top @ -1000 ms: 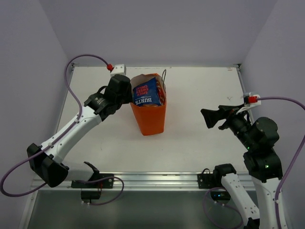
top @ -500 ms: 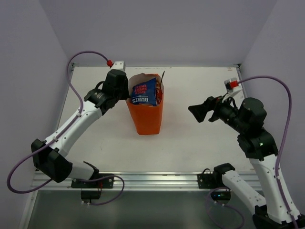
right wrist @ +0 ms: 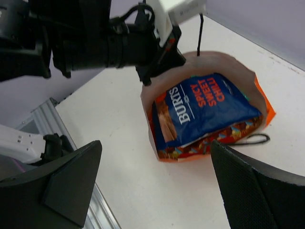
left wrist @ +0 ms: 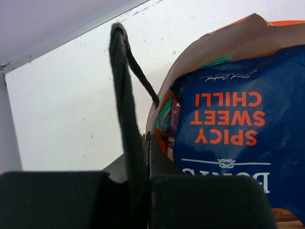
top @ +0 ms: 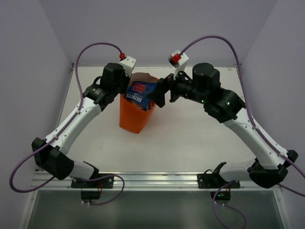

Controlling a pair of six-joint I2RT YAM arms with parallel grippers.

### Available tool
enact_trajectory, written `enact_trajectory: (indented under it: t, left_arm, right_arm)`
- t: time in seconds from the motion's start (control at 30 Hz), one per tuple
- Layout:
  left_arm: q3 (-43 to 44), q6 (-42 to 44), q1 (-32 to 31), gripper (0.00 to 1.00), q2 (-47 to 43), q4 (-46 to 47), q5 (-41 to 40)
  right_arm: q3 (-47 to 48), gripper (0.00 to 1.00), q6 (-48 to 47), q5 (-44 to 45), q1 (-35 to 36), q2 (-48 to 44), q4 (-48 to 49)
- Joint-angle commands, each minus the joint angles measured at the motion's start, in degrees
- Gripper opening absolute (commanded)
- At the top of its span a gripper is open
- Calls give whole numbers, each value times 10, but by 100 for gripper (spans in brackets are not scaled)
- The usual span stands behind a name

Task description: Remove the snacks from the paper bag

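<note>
The orange paper bag (top: 135, 118) stands tilted at the table's middle left, its mouth open upward. A blue-and-red packet (top: 140, 93) sticks out of it, also seen in the left wrist view (left wrist: 228, 138) and the right wrist view (right wrist: 205, 107). A red patterned packet edge (right wrist: 224, 138) lies under it. Teal (left wrist: 164, 117) and purple (left wrist: 174, 125) packet edges show beside it. My left gripper (top: 123, 90) (left wrist: 147, 143) is shut on the bag's left rim, beside a black cord handle (left wrist: 121, 95). My right gripper (top: 159, 93) (right wrist: 156, 143) is wide open just right of and above the bag's mouth.
The left arm's wrist (right wrist: 95, 43) is close to the right gripper, over the bag's left rim. A second cord handle (right wrist: 250, 139) hangs on the bag's outer side. A metal rail (top: 152, 179) runs along the table's near edge. Walls close the back and both sides.
My right arm has swung from the table's right side across to the bag's mouth. The left gripper has closed on the rim, and the bag has shifted left and tilted.
</note>
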Motion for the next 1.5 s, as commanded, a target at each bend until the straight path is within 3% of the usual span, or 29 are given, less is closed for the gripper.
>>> enact_trajectory:
  t: [0.0,0.17,0.27,0.57,0.8,0.97,1.13,1.47]
  left_arm:
    - [52,72,8,0,-31,144,-1]
    - [38,70,6,0,-61,147,2]
    - [34,71,6,0,-69,151,9]
    - [56,61,-2,0,-68,157,40]
    - [1,22,-52,0,-83,153,42]
    - [-28,-1,-80,0,-94,151,33]
    - [-34,-3,-94,0,-92,145,22]
    - [-34,-3,-102,0,-84,143,16]
  right_arm:
    - [104,99,17,45,10,54,-15]
    - [142,99,123,44,10,132,-11]
    - [107,99,201,42,11,146,29]
    - [-48,96,319,98,6,150,108]
    - [-153,99,413,130,-1,152,172]
    - [-166,99,426,137,-2,161,182]
    - [-188,86,418,128,-2,139,225]
    - [-194,84,416,143,-2,100,235]
